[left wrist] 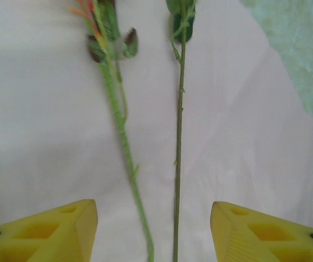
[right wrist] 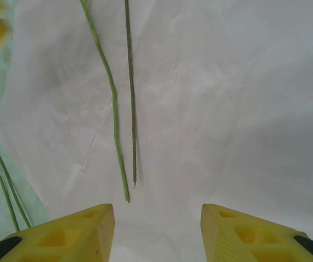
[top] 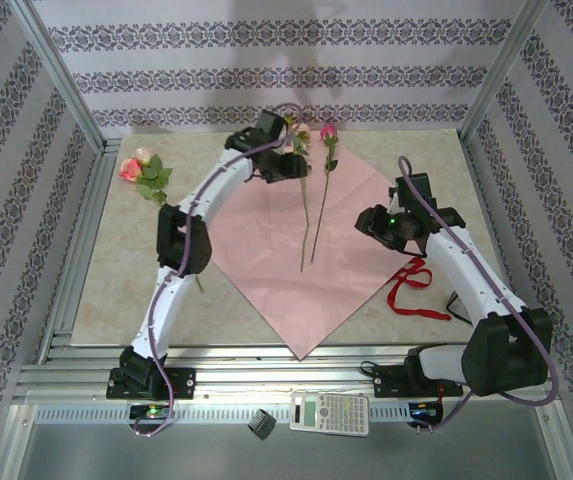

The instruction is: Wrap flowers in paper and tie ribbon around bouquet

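PAPER LAID, STEMS SET DOWN: Your marble-patterned table [top: 116,290] carries the paper [top: 286,270], a pale pink sheet spread flat and turned like a diamond. One corner reaches toward you and the opposite corner points at the far wall. Your left arm [top: 181,245] curves along the paper's left edge up to its far corner, while your right arm [top: 476,280] reaches in over the paper's right corner.

At the paper's far corner the left gripper [left wrist: 153,229] hangs above the sheet with its yellow fingers [left wrist: 52,232] well apart. Two stems run through the gap, touching neither finger, and it has hold of nothing. Just inside the paper's right corner the right gripper [right wrist: 157,232] likewise has its jaws spread, with bare paper under the gap and nothing held. The stem ends lie just beyond its fingertips.

Two flowers [top: 311,215] lie side by side on the paper, close but apart, their stems running from near its centre toward its far corner. There a magenta bloom [top: 328,131] and a paler bloom [top: 301,133] rest at or just past the sheet's edge. Well left of the paper's far corner, a small bunch of pink roses [top: 144,170] lies on the table, clear of the sheet.

The ribbon [top: 411,285], bright red and looped, lies just off the paper's near right edge, beside your right arm. Nearer you than the paper's near corner, on the metal frame, sit a calculator [top: 331,412] and a small black object [top: 261,423]
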